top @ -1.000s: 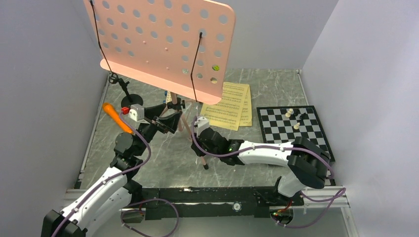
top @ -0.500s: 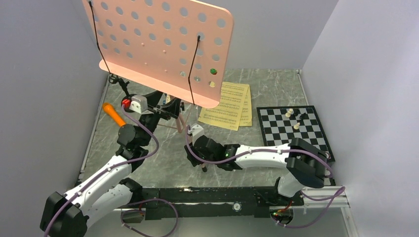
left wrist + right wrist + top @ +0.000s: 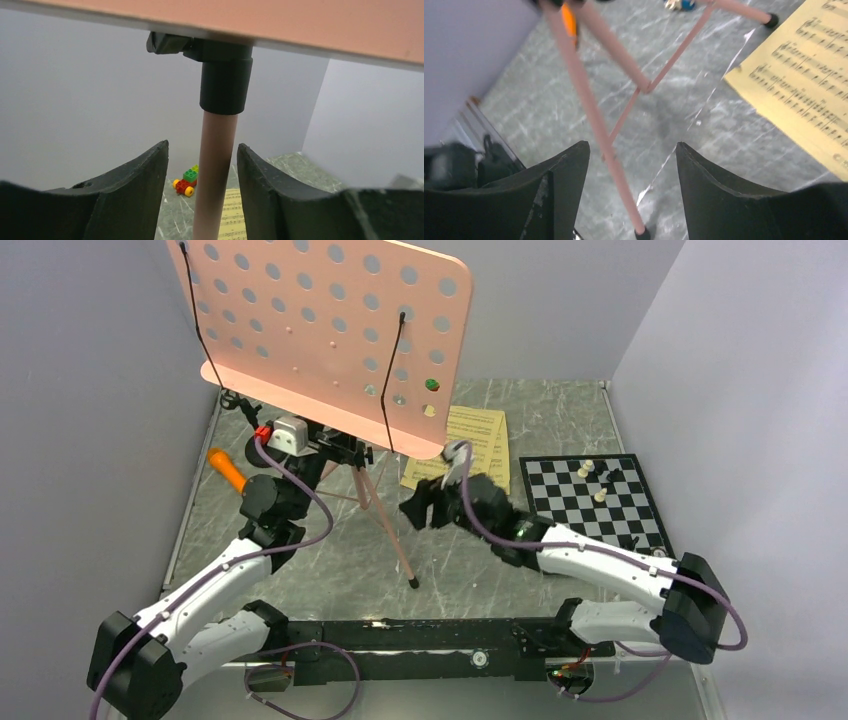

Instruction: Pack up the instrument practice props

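The tall pink music stand (image 3: 320,330) stands on its tripod legs (image 3: 385,520) at mid table. My left gripper (image 3: 342,452) is just under the desk. In the left wrist view its open jaws (image 3: 203,145) straddle the pink pole (image 3: 215,170), with a gap on the left and almost none on the right. My right gripper (image 3: 418,508) hovers open to the right of the legs, with one leg (image 3: 594,115) below its empty jaws (image 3: 632,145). The orange microphone (image 3: 228,470) lies left. The black mic stand (image 3: 238,402) is behind it. Yellow sheet-music pages (image 3: 478,440) lie beyond.
A chessboard (image 3: 590,495) with a few pieces sits at the right. A small block car (image 3: 186,181) rests on the marble floor behind the pole. Grey walls close in on the left, back and right. The stand's desk hides much of the back left.
My right gripper let go of the tripod leg, opened, and rose. My left gripper rose to the pole under the desk and narrowed around it.
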You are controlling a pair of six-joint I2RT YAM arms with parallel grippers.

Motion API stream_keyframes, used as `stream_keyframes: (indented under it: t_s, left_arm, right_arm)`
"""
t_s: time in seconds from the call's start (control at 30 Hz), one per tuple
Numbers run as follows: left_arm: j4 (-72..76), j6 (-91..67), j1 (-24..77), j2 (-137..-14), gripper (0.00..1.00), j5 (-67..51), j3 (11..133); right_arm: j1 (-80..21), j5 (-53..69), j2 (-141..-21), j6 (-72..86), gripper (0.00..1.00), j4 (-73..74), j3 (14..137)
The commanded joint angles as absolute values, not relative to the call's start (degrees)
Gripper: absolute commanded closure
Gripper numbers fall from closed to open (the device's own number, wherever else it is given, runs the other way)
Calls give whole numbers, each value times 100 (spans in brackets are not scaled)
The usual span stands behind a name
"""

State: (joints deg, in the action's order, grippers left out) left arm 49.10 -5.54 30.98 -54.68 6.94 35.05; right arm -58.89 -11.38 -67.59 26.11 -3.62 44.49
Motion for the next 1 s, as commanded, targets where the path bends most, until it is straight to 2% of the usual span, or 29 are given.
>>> stream_keyframes:
  t_s: [0.0, 0.1, 0.2, 0.33, 0.6, 0.73, 0.97]
  left_arm:
    - [5006, -316, 3118, -5554, 45, 622, 3828]
    - [4824, -283, 3114, -5547, 54, 522, 3872]
    - [4637, -281, 3115, -5509, 65, 490, 3906]
    - [4491, -282, 3114, -5461, 75, 434, 3911]
    - [4285, -248, 3116, -5454, 85, 328, 3949]
    - [4199, -236, 3118, -5475, 88, 283, 4010]
    - [4110, -205, 3112, -5484, 92, 216, 4096]
  right_arm:
    - [-4554, 618, -6880, 3464, 32, -1285, 4493]
    - [-3927, 1818, -7168, 3807, 29, -1991, 4636]
    - [-3655, 2445, -7606, 3787, 27, -2216, 5056]
    - [-3448, 3270, -8284, 4430, 28, -3283, 5361]
    - [-3468, 3833, -9239, 4724, 38, -3923, 6109]
    - [-3538, 4138, -9561, 4595, 42, -3825, 6457]
    - [-3674, 4328, -9810, 4152, 54, -3363, 6826]
